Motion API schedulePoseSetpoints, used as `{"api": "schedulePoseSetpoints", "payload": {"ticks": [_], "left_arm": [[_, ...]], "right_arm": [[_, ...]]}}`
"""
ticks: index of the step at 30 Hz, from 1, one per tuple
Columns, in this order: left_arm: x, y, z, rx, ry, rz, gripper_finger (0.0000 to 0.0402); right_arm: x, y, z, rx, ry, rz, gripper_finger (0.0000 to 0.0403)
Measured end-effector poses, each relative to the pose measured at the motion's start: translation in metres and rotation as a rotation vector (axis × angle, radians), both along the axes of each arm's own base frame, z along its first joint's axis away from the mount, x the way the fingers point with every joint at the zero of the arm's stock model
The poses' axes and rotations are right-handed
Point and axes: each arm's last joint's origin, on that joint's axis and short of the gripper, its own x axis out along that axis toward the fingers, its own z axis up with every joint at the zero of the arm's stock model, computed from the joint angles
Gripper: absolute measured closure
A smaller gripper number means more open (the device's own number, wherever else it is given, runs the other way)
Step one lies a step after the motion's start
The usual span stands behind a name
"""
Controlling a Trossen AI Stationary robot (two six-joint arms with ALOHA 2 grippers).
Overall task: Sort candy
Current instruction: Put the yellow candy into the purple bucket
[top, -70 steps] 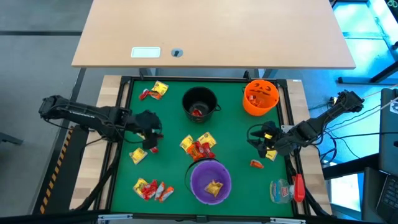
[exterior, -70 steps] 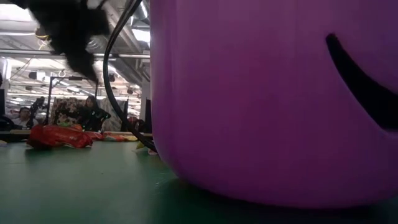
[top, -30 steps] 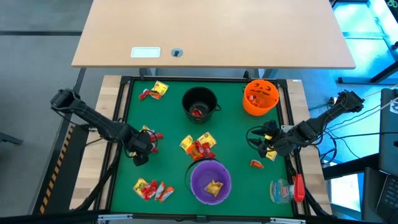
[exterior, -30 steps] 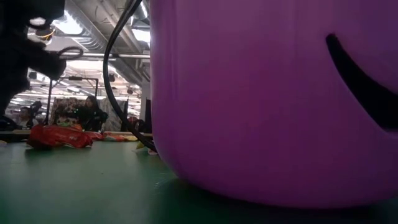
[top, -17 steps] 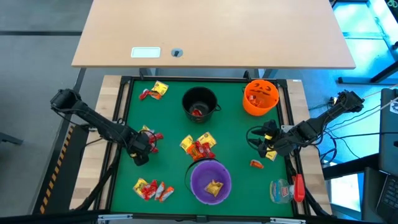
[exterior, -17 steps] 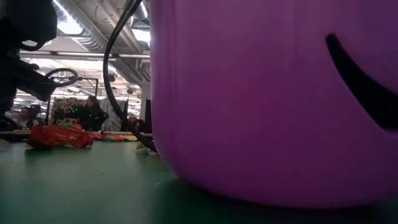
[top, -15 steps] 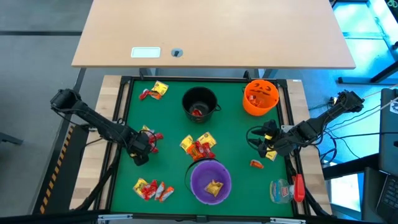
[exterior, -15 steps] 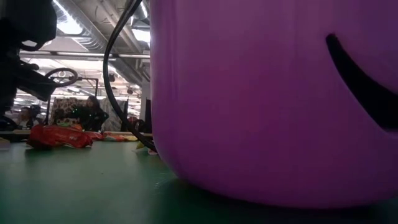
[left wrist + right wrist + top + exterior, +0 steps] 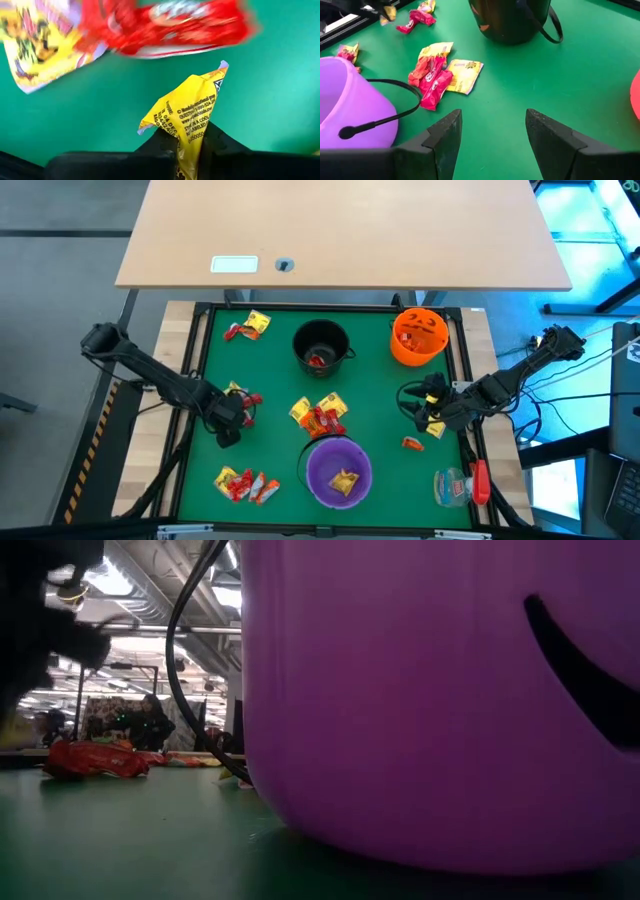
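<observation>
Left gripper (image 9: pixel 189 145) is pinching a yellow candy (image 9: pixel 192 112) by one end, low over the green mat (image 9: pixel 270 375) near its left edge (a red candy (image 9: pixel 175 22) lies just beside). Right gripper (image 9: pixel 492 132) waits near the right edge, fingers spread, holding nothing.

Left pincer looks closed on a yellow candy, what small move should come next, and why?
Probably lift straight up a little. The left pincer is shut on the yellow candy, low over the green mat beside a red candy. A short rise would clear those loose wrappers before carrying it toward the purple bucket, which already holds a yellow candy.
</observation>
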Motion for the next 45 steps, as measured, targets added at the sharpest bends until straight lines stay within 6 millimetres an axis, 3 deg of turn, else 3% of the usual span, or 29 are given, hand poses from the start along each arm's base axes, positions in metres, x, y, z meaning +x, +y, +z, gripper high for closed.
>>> {"api": "schedulePoseSetpoints", "payload": {"ticks": [5, 11, 14, 17, 25, 36, 45], "left_arm": [[0.017, -0.004, 0.052, 0.051, -0.148, -0.047, 0.0377], [0.047, -0.012, 0.12, 0.228, -0.562, -0.286, 0.0387], [0.064, -0.017, 0.142, 0.358, -0.808, -0.433, 0.0385], [0.078, -0.018, 0.157, 0.382, -0.993, -0.531, 0.0383], [0.105, -0.013, 0.161, 0.407, -1.149, -0.651, 0.0382], [0.155, -0.008, 0.132, 0.202, -1.255, -0.782, 0.0382], [0.181, -0.013, 0.111, 0.146, -1.322, -0.827, 0.0382]], "right_arm": [[0.0, 0.0, 0.0, 0.001, -0.006, -0.009, 0.0187], [0.0, -0.001, 0.001, -0.003, -0.035, -0.06, 0.0187], [0.0, -0.002, 0.001, -0.019, -0.052, -0.086, 0.0187], [0.0, -0.003, 0.002, -0.013, -0.079, -0.13, 0.0187], [0.0, -0.004, 0.002, 0.054, -0.121, -0.198, 0.0187], [0.001, -0.003, 0.004, 0.111, -0.158, -0.231, 0.0187], [0.001, -0.003, 0.004, 0.095, -0.171, -0.244, 0.0187]]}}
